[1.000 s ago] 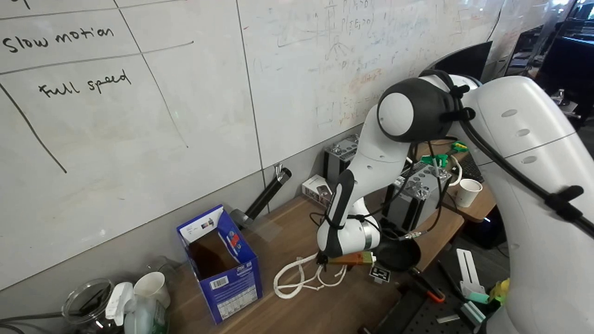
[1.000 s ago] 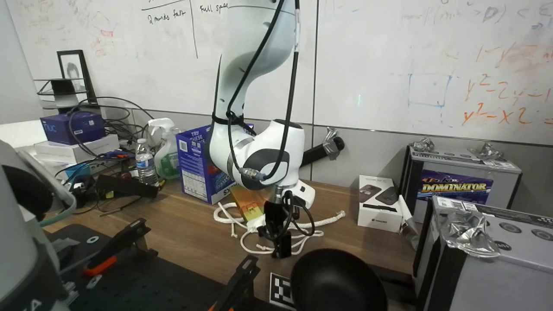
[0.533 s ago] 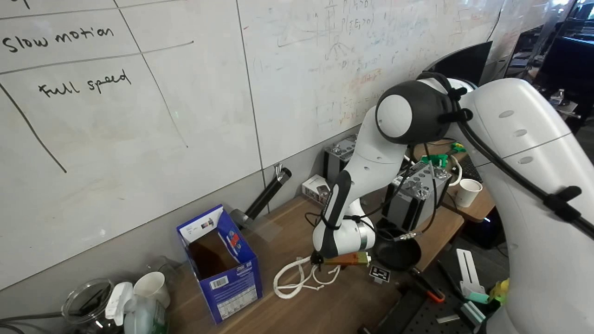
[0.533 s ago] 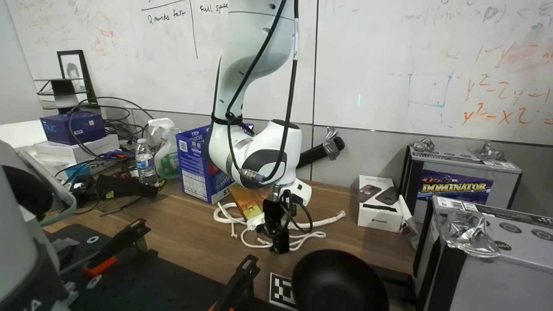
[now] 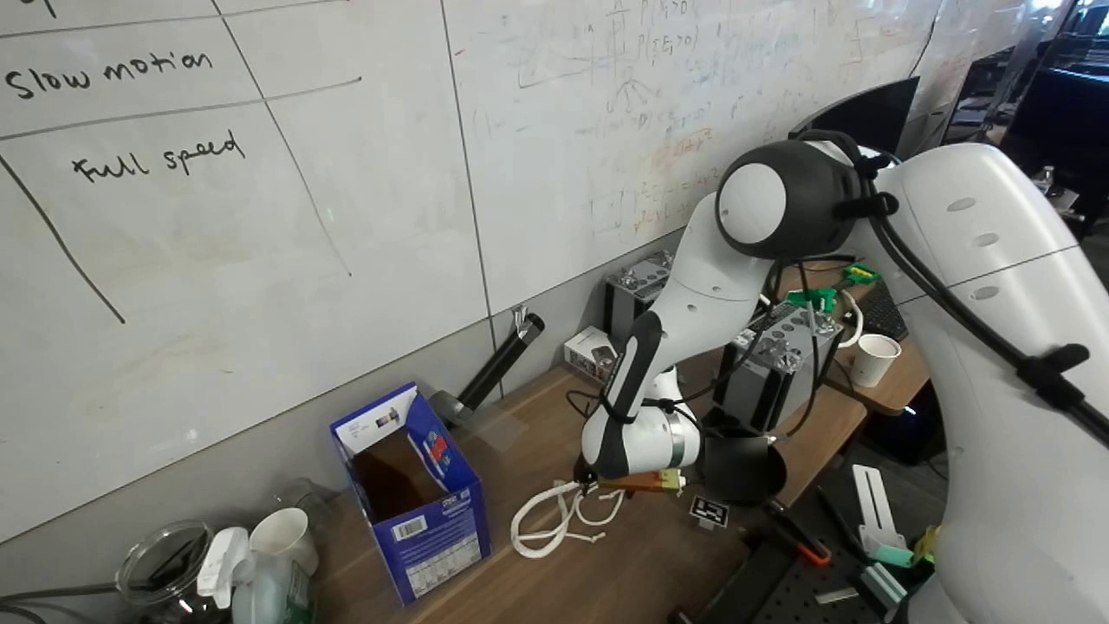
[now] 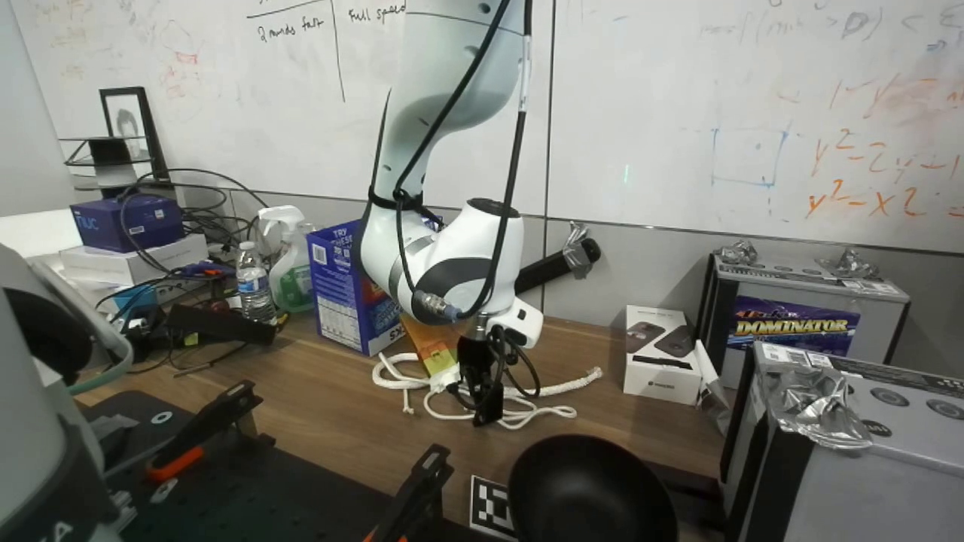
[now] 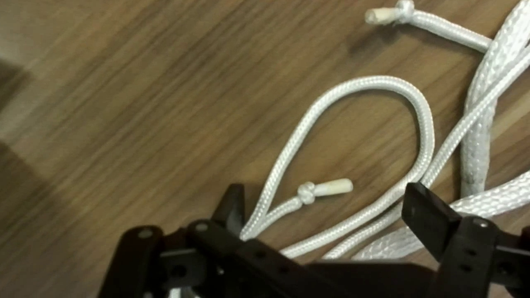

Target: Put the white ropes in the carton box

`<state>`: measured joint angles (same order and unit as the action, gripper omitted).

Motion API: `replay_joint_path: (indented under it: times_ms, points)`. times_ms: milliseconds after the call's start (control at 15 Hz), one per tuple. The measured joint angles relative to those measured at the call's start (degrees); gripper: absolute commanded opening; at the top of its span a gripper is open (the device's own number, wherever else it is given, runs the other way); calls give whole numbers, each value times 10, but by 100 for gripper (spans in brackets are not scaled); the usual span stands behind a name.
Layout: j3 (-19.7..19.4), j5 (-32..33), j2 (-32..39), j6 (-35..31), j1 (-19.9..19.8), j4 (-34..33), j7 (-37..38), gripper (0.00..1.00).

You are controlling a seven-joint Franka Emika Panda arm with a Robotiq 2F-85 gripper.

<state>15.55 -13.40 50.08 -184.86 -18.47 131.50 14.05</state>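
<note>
The white ropes [image 5: 518,529] lie in loose loops on the wooden table, in front of the whiteboard wall. They show in both exterior views [image 6: 574,385], and in the wrist view [image 7: 426,128] loops and a knotted end lie near and between the fingers. My gripper [image 7: 325,203] is open, its black fingers wide apart and pointing down over the ropes, with nothing held. In an exterior view the gripper [image 6: 482,410] is low over the coils; whether it touches the table cannot be told. The blue carton box [image 5: 442,533] stands open-topped beside the ropes, also seen behind the arm [image 6: 339,290].
A black pan [image 6: 591,489] stands near the gripper. A white phone box [image 6: 663,376] and grey battery cases [image 6: 851,452] are on one side. A spray bottle [image 6: 294,282] and a paper cup [image 5: 286,537] stand by the blue box. A black tube [image 5: 502,368] leans at the wall.
The gripper has shifted a little toward the wall and the blue box, away from the pan. The thin rope loops by the gripper have shifted a little; the box looks unmoved.
</note>
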Motion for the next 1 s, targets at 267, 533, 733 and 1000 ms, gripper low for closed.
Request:
replay_joint_path:
  times_ms: [267,533,733,1000]
  points:
    - [14,0,0,-21,-20,5,1,100]
    - [9,0,2,-24,-13,4,8,100]
    - [-13,-10,3,-26,19,0,27,100]
    - [-36,-27,4,-34,58,-4,44,100]
